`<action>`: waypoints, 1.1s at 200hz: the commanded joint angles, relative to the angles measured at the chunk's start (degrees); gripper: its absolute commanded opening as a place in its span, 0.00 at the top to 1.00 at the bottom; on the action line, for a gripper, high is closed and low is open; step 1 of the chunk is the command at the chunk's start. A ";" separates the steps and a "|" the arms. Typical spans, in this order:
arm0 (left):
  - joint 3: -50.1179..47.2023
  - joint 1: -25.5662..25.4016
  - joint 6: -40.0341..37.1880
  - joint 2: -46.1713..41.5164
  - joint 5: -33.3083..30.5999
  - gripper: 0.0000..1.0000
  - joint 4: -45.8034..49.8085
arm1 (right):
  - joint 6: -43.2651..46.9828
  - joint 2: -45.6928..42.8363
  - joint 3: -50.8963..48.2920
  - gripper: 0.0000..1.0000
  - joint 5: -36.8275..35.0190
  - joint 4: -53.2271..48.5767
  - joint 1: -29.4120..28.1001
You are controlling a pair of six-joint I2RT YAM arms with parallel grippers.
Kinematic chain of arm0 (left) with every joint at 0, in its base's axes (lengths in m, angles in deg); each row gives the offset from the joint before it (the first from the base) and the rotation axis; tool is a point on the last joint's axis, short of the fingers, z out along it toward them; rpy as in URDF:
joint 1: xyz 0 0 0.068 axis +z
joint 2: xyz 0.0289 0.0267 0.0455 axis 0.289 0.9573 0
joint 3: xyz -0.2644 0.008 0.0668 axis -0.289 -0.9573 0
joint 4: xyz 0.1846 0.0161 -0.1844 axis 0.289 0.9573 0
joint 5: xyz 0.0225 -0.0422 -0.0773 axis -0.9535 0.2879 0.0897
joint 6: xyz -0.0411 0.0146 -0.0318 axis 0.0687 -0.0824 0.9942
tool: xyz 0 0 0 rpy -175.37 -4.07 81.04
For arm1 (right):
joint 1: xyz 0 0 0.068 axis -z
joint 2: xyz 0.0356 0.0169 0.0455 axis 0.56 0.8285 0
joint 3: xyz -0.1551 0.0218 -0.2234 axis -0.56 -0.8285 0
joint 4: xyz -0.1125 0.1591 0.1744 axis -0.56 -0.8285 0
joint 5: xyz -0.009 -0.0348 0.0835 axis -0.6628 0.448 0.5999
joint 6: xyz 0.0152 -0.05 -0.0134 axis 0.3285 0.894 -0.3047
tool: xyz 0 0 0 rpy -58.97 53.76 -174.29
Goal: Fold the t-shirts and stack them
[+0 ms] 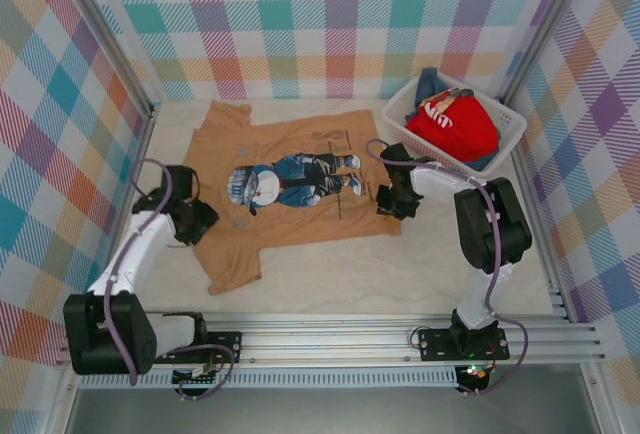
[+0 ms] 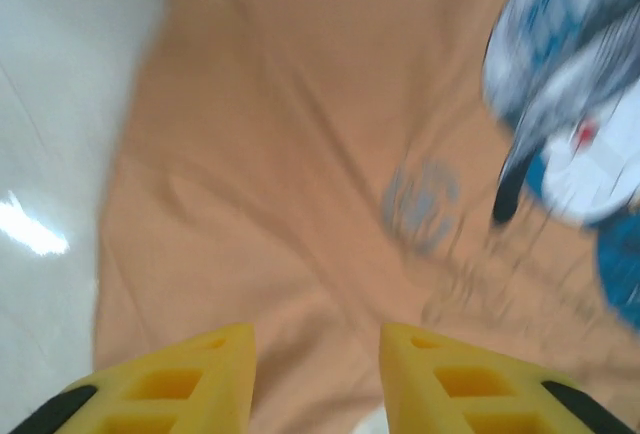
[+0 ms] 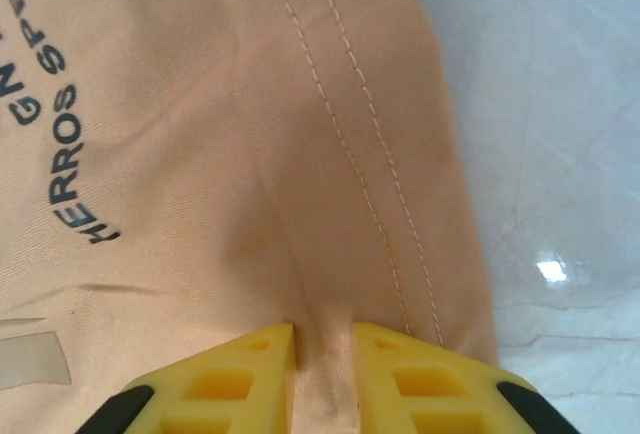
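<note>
- Left of the basket (image 1: 512, 126), the tan shirt (image 1: 300, 149) lies spread on the table (image 1: 380, 274), print up.
- Nearest the basket, right fingers (image 3: 250, 374) stand slightly apart just over its hem.
- Farthest from it, left fingers (image 2: 180, 384) stand apart, empty.

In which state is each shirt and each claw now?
Tan cloth t-shirt with cartoon print: spread out, unfolded.
Red cloth t-shirt: crumpled in white lattice basket.
Blue cloth shirt: crumpled in same basket.
Left claw: open over tan shirt.
Right claw: part open just over tan shirt's hem.
</note>
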 commanded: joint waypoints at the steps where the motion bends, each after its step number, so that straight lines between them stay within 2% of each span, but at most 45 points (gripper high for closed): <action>1: -6.02 -4.88 8.00 -0.26 3.95 0.65 0.60 | 0.77 -5.46 0.01 0.77 -0.02 -0.96 -0.11; 62: -18.90 -15.73 17.90 2.98 7.40 0.74 -11.19 | 0.30 -7.58 0.54 0.76 3.48 0.66 -0.79; 84: -18.88 -19.97 20.73 2.47 8.63 0.75 -15.57 | 0.39 -7.49 0.81 0.76 4.51 1.16 -0.81; 113: -14.57 -20.87 20.90 1.95 7.43 0.74 -14.14 | 0.28 -7.42 0.64 0.75 5.04 1.63 -0.96; 132: -9.23 -20.81 19.19 2.08 6.47 0.68 -9.61 | 0.33 -7.43 0.63 0.74 4.99 1.90 -0.91; 146: -4.94 -20.79 18.03 1.98 6.07 0.55 -5.92 | 0.29 -7.38 0.72 0.74 4.66 2.21 -0.91; 158: -0.30 -20.79 17.71 2.29 5.21 0.50 -2.26 | 0.30 -7.16 0.89 0.73 4.50 2.52 -0.90; 183: 7.91 -17.85 16.05 4.95 1.02 0.53 3.19 | 0.11 -6.15 1.71 0.73 4.20 3.60 -1.09; 203: 11.87 -9.47 13.98 11.59 0.38 0.62 0.87 | -0.16 -5.08 1.80 0.73 5.59 6.83 -1.09; 220: 15.10 -3.17 14.18 18.79 0.29 0.66 -4.78 | -0.25 -4.40 1.14 0.73 7.43 11.94 -1.09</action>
